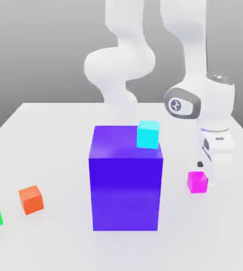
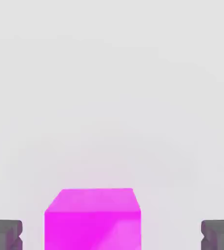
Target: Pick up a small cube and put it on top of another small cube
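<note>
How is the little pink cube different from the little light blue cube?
The pink cube is magenta and sits on the white table, beside the open gripper. The light blue cube is cyan and shows up at the top back edge of the big blue-violet block, away from the gripper. Both are small, plain cubes.

Small pink cube: plain, glossy magenta, no markings. Sits flat on the white table, upright, not tilted, toward the exterior view's right. Well clear of the large blue-violet block, off its right side in that view. Far smaller than that block.

Small cyan cube: plain, same small size. Seen at the upper right corner of the blue-violet block in the exterior view; whether it rests on the block or stands behind it cannot be told.

Hand view: pink cube, top face and one side lit, edges square.
</note>
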Tool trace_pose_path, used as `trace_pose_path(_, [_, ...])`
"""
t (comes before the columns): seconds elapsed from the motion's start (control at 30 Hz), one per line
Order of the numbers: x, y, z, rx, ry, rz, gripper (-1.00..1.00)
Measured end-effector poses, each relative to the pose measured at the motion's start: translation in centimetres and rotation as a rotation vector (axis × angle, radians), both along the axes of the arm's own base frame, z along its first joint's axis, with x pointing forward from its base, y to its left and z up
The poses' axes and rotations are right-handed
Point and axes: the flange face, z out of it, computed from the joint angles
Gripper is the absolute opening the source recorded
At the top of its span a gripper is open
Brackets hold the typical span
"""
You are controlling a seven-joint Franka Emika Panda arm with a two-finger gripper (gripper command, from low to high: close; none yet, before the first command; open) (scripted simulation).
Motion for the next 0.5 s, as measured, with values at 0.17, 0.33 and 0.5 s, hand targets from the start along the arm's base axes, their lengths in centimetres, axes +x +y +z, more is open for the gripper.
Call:
trace_pose_path(0.17, [-0.2, -0.5, -1.7, -0.004, 0.005, 0.002, 0.00])
trace_pose_path(0.33, [-0.5, -1.3, -3.0, -0.012, 0.011, 0.006, -1.00])
trace_pose_path(0.5, [-0.6, -1.3, -3.2, -0.014, 0.013, 0.006, -1.00])
